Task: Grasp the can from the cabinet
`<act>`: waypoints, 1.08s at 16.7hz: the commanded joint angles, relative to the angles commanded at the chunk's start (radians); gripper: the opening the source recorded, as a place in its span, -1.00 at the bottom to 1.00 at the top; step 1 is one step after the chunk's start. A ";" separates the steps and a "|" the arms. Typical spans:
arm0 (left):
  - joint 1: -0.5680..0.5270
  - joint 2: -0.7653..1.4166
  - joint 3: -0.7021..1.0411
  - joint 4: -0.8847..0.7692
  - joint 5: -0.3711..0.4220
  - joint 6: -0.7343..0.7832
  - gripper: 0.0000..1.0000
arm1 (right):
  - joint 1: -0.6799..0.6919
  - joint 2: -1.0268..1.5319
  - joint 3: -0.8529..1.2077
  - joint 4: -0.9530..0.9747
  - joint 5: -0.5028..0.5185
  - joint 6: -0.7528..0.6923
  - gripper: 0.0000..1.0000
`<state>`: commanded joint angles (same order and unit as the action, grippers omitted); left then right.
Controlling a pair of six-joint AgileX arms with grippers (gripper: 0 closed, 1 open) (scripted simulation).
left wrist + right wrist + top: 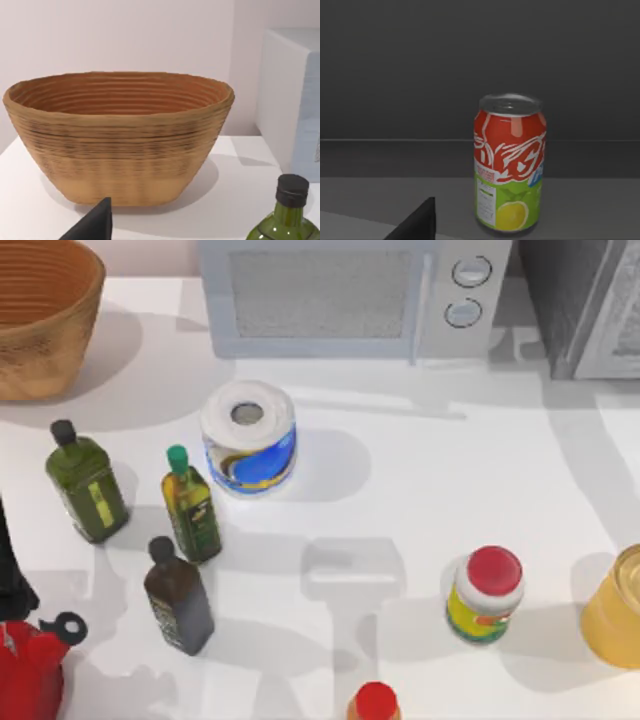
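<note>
The can (509,162) stands upright on a dark shelf inside the cabinet (585,310), which sits at the table's back right. It is red on top and green below, with a lemon picture and a silver lid. My right gripper (482,236) is just in front of the can and open. One dark fingertip (420,220) shows beside the can without touching it. My left gripper (160,237) is parked at the table's left side, open and empty, facing a wicker basket (120,135).
On the table stand a microwave (350,295), a paper towel roll (248,435), three dark oil bottles (190,505), a red-lidded jar (487,595), a yellow container (620,610) and a red kettle (30,665). The basket (40,315) fills the back left corner.
</note>
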<state>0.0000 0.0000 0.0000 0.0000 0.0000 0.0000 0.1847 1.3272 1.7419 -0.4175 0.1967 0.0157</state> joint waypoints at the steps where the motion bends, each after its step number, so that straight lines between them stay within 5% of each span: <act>1: 0.000 0.000 0.000 0.000 0.000 0.000 1.00 | 0.000 0.000 0.000 0.000 0.000 0.000 1.00; 18: 0.000 0.000 0.000 0.000 0.000 0.000 1.00 | 0.024 0.116 -0.036 0.162 0.032 -0.004 1.00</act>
<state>0.0000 0.0000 0.0000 0.0000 0.0000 0.0000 0.2087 1.4431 1.7055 -0.2556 0.2282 0.0118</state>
